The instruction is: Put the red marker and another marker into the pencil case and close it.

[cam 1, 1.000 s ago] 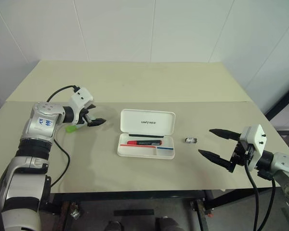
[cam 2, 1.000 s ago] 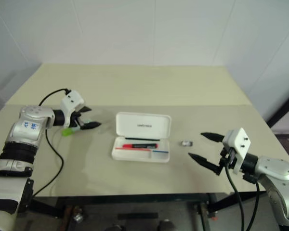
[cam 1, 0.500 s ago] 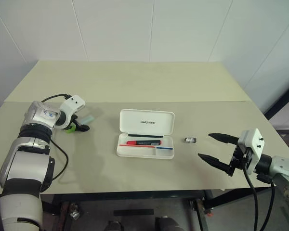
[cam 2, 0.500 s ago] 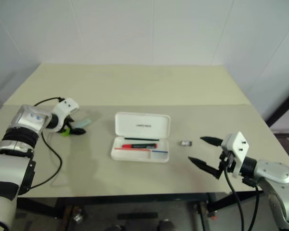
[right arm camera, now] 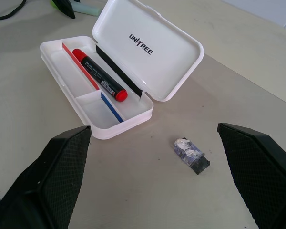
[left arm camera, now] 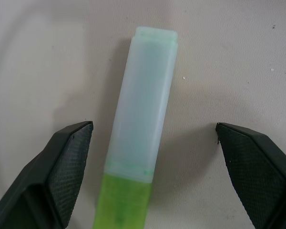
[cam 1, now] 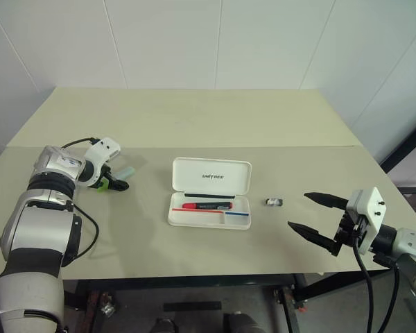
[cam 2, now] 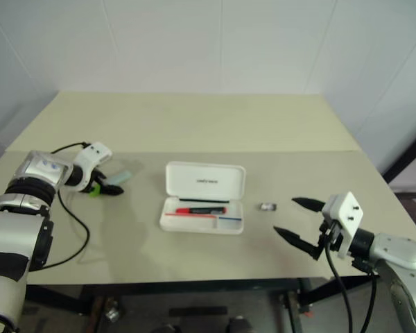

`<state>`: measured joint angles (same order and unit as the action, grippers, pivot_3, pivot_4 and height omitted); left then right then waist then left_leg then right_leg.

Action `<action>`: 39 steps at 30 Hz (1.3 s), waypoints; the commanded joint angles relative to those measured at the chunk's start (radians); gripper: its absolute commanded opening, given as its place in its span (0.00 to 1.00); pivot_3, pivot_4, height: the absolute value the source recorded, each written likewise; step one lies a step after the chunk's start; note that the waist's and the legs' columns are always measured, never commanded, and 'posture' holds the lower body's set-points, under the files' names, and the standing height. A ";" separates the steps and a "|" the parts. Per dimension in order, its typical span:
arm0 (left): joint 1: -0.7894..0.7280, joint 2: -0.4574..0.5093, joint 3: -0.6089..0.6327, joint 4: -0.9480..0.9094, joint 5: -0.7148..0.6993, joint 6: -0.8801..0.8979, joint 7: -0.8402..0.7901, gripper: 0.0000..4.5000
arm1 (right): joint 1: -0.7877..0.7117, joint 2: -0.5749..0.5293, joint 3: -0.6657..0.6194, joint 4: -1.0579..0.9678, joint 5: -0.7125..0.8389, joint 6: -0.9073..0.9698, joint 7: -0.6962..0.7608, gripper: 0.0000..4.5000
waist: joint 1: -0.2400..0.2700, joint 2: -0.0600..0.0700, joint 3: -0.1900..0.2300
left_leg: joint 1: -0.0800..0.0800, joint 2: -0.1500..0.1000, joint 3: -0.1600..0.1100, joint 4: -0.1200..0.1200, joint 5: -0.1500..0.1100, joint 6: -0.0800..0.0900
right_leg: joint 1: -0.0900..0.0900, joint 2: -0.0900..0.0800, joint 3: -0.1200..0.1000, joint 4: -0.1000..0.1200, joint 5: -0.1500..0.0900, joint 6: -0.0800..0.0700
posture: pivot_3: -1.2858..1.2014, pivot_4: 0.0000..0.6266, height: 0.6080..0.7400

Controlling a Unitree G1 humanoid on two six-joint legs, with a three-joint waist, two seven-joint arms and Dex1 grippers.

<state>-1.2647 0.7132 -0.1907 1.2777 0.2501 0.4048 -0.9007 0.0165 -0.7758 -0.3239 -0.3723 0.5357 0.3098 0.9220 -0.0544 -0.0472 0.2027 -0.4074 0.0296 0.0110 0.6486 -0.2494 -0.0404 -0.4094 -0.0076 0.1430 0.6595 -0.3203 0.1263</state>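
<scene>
The pencil case (cam 1: 211,192) lies open in the middle of the desk (cam 1: 194,118), lid tipped back with its lettering showing, and the red marker (right arm camera: 99,76) is already lying in the long compartment of the tray, right beside the red-and-blue stripe, so by my reckoning the first part of the job is done. Over at the robot's left side of the desk, well apart from the case, the green highlighter (left arm camera: 140,129) lies flat on the surface, pale cap pointing away from the wrist. The left end effector (cam 1: 115,183) is down over it with its black fingers (left arm camera: 62,167) spread wide, one on each side of the barrel and neither touching it; nothing is gripped yet. The right end effector (cam 1: 317,218) hangs near the front right edge of the desk, likewise wide open and empty, its fingers aimed toward the case with a small silvery block (right arm camera: 190,152) lying on the desk between them and the case. Still to come, as I judge it: closing on the highlighter, carrying it across to the case, dropping it in next to the red marker, and swinging the lid shut.
</scene>
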 commanded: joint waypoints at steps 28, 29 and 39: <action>-0.109 -0.006 0.074 -0.055 -0.038 -0.120 -0.078 0.25 | -0.005 -0.026 -0.053 -0.033 0.017 -0.005 0.001 1.00 | 0.003 -0.001 0.001 | 0.000 0.000 0.000 0.001 0.001 0.000 | 0.000 0.000 0.000 0.002 0.000 0.000 | 0.52 0.24 1.00; -0.123 -0.007 0.076 -0.066 -0.044 -0.127 -0.101 0.25 | -0.005 -0.027 -0.054 -0.033 0.018 -0.004 0.003 1.00 | 0.005 -0.001 0.001 | -0.001 0.000 -0.001 0.001 0.001 -0.001 | 0.000 0.000 -0.001 0.001 0.000 0.000 | 0.52 0.24 1.00; -0.113 -0.040 0.064 -0.453 -0.170 -0.046 -0.449 0.25 | -0.002 -0.033 -0.084 -0.003 0.071 -0.068 0.130 1.00 | 0.002 -0.001 0.001 | -0.001 0.000 0.000 -0.001 -0.001 -0.001 | -0.001 0.000 0.000 -0.001 0.000 0.000 | 0.52 0.24 1.00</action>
<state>-1.3808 0.6720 -0.1347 0.9226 0.1204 0.3210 -1.3033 0.0145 -0.7910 -0.3642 -0.3733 0.5766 0.2750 1.0112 -0.0524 -0.0482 0.2033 -0.4087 0.0301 0.0108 0.6480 -0.2499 -0.0412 -0.4100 -0.0073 0.1426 0.6588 -0.3206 0.1264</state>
